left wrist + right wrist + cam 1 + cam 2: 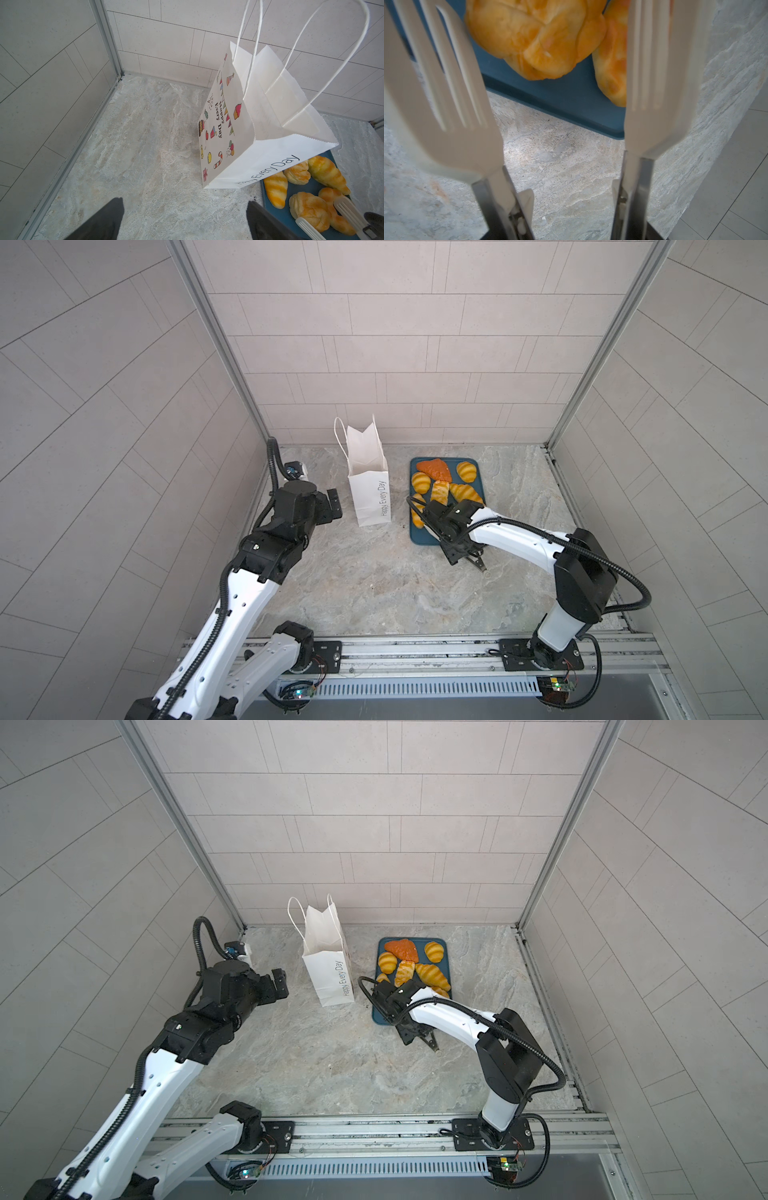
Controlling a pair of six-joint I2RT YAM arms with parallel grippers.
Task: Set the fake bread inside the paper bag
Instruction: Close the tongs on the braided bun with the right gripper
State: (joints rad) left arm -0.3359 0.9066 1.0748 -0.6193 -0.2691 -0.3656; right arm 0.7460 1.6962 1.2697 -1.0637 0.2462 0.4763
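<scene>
The white paper bag [368, 489] [328, 965] [259, 124] stands upright and open at the back of the table. Right of it, the fake bread lies on a teal tray [419, 537] [380, 1017]: an orange triangle [434, 468], striped rolls [420, 482] and a croissant [465, 491]. My left gripper [334, 504] [185, 207] hovers open and empty, left of the bag. My right gripper [461, 549] [571, 228] is shut on white slotted tongs [446, 104]. Their blades are spread at the tray's near edge, with a round bun [533, 35] [309, 209] just ahead between them.
Tiled walls close in the marble table on the left, back and right. A metal rail [415, 649] carrying both arm bases runs along the front. The right arm hides the tray's near right part in both top views.
</scene>
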